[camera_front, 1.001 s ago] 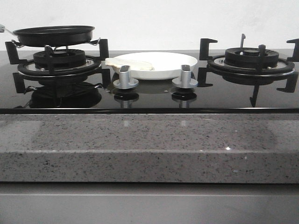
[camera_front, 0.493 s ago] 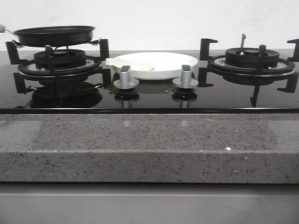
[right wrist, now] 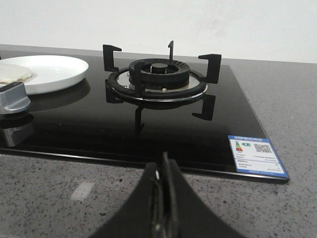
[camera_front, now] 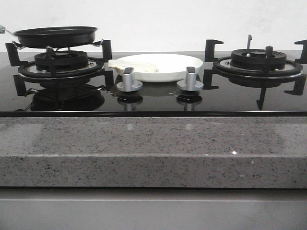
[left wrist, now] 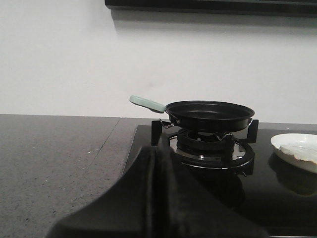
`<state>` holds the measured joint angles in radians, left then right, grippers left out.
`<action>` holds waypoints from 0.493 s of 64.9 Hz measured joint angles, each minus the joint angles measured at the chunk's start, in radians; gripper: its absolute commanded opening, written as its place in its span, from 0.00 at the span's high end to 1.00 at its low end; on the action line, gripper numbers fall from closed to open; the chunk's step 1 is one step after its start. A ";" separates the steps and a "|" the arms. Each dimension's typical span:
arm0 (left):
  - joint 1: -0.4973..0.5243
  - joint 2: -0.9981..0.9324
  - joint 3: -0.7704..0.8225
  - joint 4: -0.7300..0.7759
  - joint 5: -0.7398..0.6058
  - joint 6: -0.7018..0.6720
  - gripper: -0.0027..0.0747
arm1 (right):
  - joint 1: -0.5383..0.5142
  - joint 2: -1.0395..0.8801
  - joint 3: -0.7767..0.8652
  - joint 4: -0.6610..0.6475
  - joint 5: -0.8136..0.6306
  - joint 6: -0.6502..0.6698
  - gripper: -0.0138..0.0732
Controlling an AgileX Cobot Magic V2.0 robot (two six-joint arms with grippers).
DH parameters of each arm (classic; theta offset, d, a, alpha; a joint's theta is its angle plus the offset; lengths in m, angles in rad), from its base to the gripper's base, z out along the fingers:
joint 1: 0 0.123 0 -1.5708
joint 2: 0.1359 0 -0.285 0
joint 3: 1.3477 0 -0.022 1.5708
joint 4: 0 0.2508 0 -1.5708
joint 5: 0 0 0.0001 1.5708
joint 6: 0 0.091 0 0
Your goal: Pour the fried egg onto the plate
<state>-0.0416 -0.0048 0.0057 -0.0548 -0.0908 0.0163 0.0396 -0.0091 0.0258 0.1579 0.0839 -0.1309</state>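
Left hand (left wrist: 157, 163): fingers pressed together, empty. Black frying pan (camera_front: 55, 36) sits on the left burner (camera_front: 61, 63). At centre, the fried egg (camera_front: 132, 65) lies on the plate (camera_front: 180, 63), draped over its left rim. Right hand (right wrist: 163, 186): closed, empty, facing the bare right burner (right wrist: 157, 75).

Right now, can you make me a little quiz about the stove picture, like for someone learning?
1. True or false: the fried egg lies on the plate.
2. Where does the black frying pan sit?
A. on the left burner
B. on the right burner
C. on the grey counter
3. Fill in: in the wrist views, the left gripper and the right gripper both have their fingers ____.

Key: 1 true, the egg lies at the plate's left edge. 2 A. 3 shut, with nothing between them.
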 measured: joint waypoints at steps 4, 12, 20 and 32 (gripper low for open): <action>0.000 0.000 0.000 0.000 0.000 0.000 0.99 | 0.000 0.000 0.000 -0.020 -0.012 0.037 0.92; 0.000 0.000 0.000 0.000 0.000 0.000 0.99 | 0.000 0.000 0.000 -0.097 -0.032 0.140 0.92; 0.000 0.000 0.000 0.000 0.000 0.000 0.99 | 0.000 0.000 0.000 -0.133 -0.042 0.179 0.92; 0.000 0.000 0.000 0.000 0.000 0.000 0.99 | 0.000 0.000 0.000 -0.142 -0.047 0.187 0.92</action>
<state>-0.0416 -0.0048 0.0057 -0.0548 -0.0908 0.0163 0.0396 -0.0091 0.0258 0.0158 0.0374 0.0559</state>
